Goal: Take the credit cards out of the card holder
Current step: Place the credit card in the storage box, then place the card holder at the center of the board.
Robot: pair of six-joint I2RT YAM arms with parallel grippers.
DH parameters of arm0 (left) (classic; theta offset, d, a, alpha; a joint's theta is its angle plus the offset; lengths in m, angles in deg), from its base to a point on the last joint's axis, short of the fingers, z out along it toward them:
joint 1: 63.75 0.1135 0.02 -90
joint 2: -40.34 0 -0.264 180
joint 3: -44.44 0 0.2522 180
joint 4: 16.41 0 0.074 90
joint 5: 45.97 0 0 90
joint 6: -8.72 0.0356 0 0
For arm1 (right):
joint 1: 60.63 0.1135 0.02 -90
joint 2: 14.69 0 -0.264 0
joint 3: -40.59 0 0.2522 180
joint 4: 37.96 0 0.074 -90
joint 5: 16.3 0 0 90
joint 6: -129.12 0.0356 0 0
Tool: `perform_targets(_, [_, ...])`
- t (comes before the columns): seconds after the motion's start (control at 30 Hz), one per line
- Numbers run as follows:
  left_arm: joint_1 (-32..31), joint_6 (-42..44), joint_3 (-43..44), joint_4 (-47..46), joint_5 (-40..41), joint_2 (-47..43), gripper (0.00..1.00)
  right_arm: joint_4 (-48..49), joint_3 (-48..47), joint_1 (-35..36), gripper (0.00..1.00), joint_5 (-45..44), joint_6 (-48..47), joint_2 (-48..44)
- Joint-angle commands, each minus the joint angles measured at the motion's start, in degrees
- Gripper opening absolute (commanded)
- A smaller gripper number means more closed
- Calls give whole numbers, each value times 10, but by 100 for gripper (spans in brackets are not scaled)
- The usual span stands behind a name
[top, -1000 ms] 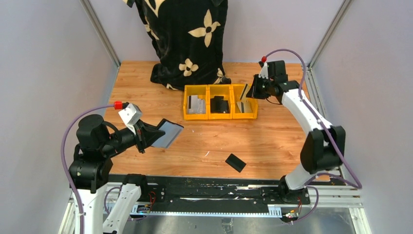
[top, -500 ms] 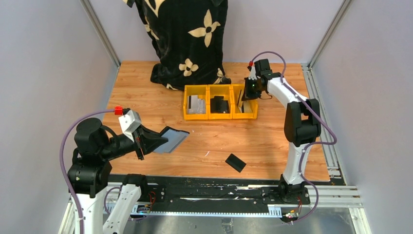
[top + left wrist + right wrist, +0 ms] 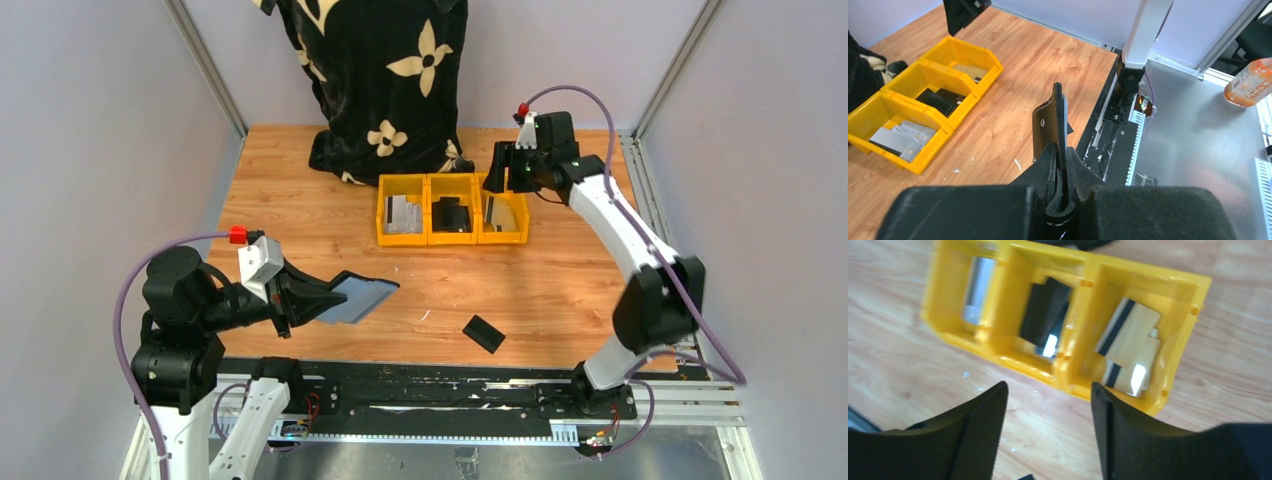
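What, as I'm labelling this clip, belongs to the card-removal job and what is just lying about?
Job: flat black leather-like card holder, clamped in the left gripper; pale credit cards in the yellow plastic bins.
Lying about: small plain black slab; black flower-patterned cloth; orange bottle.

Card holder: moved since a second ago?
Yes. The card holder, in the left gripper, has shifted away from the yellow bins, down the view and nearer the small black slab.

matt leather-like card holder (image 3: 1045, 125), glossy plastic bins (image 3: 452, 238).
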Motion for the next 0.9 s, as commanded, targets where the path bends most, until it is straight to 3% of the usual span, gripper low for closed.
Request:
perform_targets(0.0, [1,2,15,-4,-27,-10,0,64,67,37,70,41,8,-118])
perform_targets(0.17, [1,11,3,-6,-35,-12,0,218,168,154,77,226,34,-226])
perform_targets(0.3, [1,27,-16,-7,-37,-13,0,339,204,253,81,315,54,-262])
perform_targets(0.37, [0,37,-27,-7,-38,-11,0,353,207,292,82,335,63,-265])
perform_targets(0.47, [1,65,-62,-7,-27,-1,0,331,212,306,83,301,79,-267])
perform_targets(0.6, [1,58,-109,-7,-41,53,0,374,254,308,83,299,109,-267])
perform_targets(0.77, [-18,60,-128,-7,-6,146,0,274,263,303,84,184,67,-285])
perform_targets(0.87, [-90,61,-111,-6,57,227,0,260,286,280,84,136,95,-301])
